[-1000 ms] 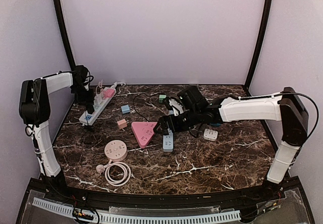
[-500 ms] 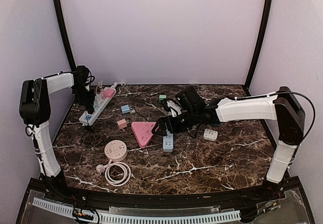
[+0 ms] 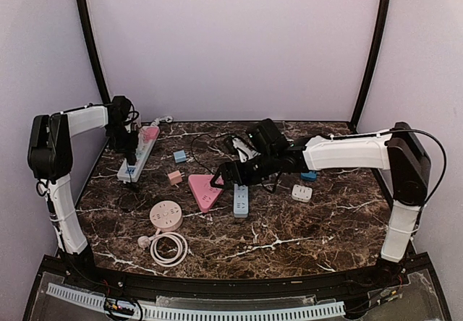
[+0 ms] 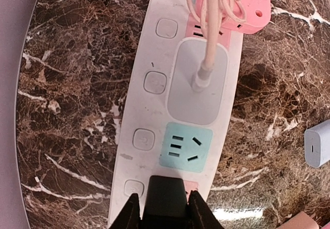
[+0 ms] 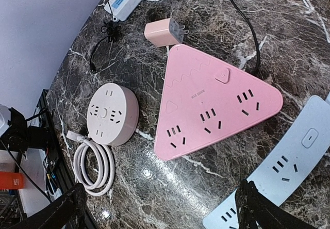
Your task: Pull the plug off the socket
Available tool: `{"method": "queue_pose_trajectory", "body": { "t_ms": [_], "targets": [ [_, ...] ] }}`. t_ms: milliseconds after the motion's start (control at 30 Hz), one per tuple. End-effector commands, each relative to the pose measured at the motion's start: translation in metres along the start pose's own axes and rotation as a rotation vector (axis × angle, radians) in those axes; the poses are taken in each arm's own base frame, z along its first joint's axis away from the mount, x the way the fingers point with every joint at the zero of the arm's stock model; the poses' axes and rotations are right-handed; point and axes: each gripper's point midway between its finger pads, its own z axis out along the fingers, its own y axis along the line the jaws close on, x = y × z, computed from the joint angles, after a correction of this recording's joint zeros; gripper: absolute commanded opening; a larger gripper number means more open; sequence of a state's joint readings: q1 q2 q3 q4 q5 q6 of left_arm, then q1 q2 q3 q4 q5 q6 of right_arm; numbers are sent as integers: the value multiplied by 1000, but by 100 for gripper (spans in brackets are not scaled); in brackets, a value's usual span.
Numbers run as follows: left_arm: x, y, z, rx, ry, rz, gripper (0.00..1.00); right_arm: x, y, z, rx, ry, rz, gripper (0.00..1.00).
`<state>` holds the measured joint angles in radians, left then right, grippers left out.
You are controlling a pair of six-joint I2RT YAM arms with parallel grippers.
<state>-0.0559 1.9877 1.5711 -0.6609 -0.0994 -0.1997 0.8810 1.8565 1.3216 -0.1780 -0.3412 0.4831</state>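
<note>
A white power strip (image 3: 139,155) lies at the far left of the table; it also shows in the left wrist view (image 4: 149,115). A black plug (image 4: 166,200) stands on its end socket, beside a free turquoise socket (image 4: 185,146). My left gripper (image 4: 164,214) is shut on the black plug, one finger on each side; in the top view the left gripper (image 3: 129,156) is over the strip's near end. A grey-white plug (image 4: 198,82) with a pale cable sits further along the strip. My right gripper (image 5: 160,213) is open and empty, above the table between a pink triangular socket (image 5: 216,102) and a light blue strip (image 5: 289,169).
A round pink socket (image 3: 166,215) with a coiled white cable (image 3: 168,249) lies at the near left. Small pink (image 3: 174,178) and blue (image 3: 179,156) adapters lie between the strips. A white adapter (image 3: 302,192) and black cables lie by the right arm.
My right gripper has moved left, over the pink triangular socket's edge. The left gripper has shifted slightly right with the black plug, and the white strip's near end shifted with it.
</note>
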Motion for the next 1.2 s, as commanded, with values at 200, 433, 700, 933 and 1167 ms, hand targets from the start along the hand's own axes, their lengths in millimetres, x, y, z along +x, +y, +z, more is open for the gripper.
{"method": "queue_pose_trajectory", "body": {
  "t_ms": [200, 433, 700, 933, 1167],
  "targets": [
    [66, -25, -23, 74, 142, -84, 6, -32, 19, 13, -85, -24, -17, 97],
    [99, -56, -32, 217, 171, -178, 2, -58, 36, 30, -161, -51, 12, 97],
    [115, -78, -53, 369, 147, -283, 1, -71, 41, 59, -214, -41, 54, 96],
    [135, -89, -75, 494, 141, -343, 1, -70, 61, 84, -249, -8, 39, 96],
    [150, -94, -102, 605, 106, -377, 1, -43, 81, 114, -275, 58, 43, 95]
  ]
}}
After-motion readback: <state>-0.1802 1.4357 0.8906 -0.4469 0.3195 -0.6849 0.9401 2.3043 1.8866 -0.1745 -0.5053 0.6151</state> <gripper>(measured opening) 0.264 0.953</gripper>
